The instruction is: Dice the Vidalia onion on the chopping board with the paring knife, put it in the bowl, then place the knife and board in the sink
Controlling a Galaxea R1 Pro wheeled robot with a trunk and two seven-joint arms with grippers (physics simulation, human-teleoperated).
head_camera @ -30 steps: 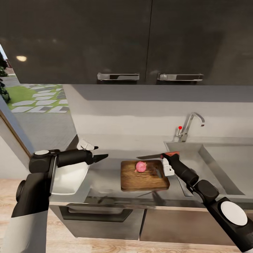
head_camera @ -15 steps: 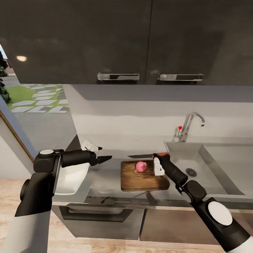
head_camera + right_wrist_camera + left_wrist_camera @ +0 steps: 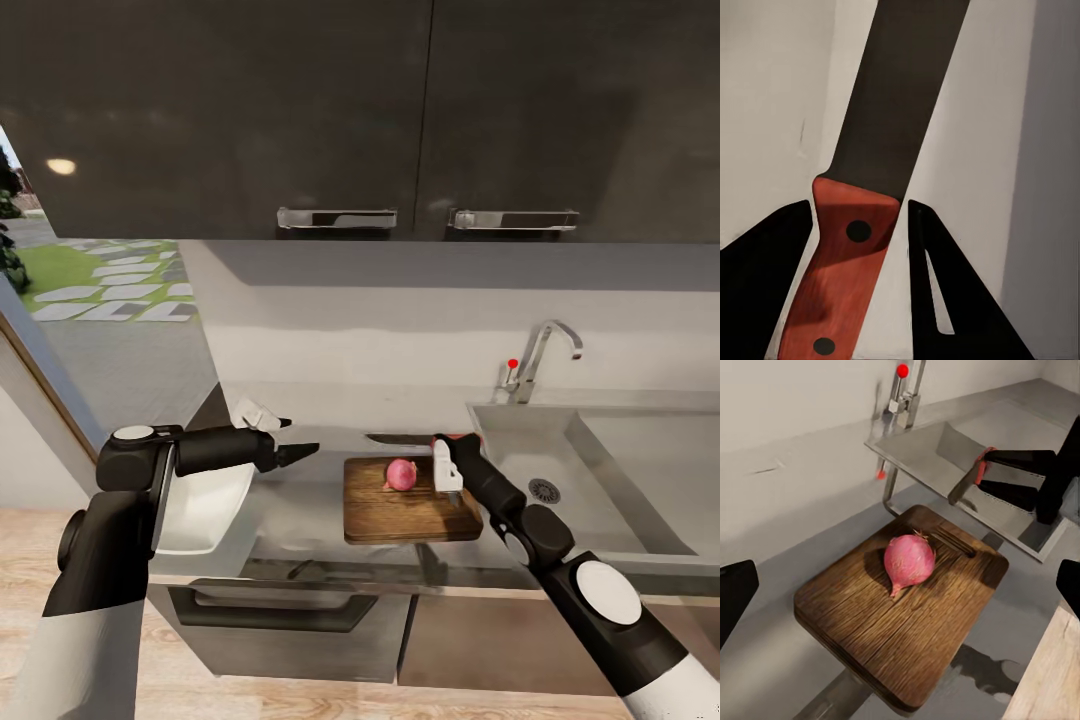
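A pink Vidalia onion (image 3: 401,474) lies on the brown chopping board (image 3: 410,505) on the countertop (image 3: 310,500); the left wrist view shows the onion (image 3: 909,562) resting on the board (image 3: 900,615) too. My right gripper (image 3: 447,452) is shut on the paring knife (image 3: 400,439) by its red handle (image 3: 847,277). The dark blade (image 3: 900,90) hovers level over the board's far edge, behind the onion. My left gripper (image 3: 298,438) hangs open to the left of the board, above the counter, its fingers (image 3: 735,592) spread wide. The white bowl (image 3: 205,505) sits under the left arm.
The steel sink (image 3: 560,470) with its dark drain (image 3: 544,490) lies right of the board, and the chrome tap (image 3: 545,355) stands behind it. Dark wall cabinets (image 3: 400,110) hang above. A doorway to a garden opens at the far left.
My right arm carried the paring knife leftward from the sink's near corner to above the board's far edge. The left gripper shifted slightly right, then held still.
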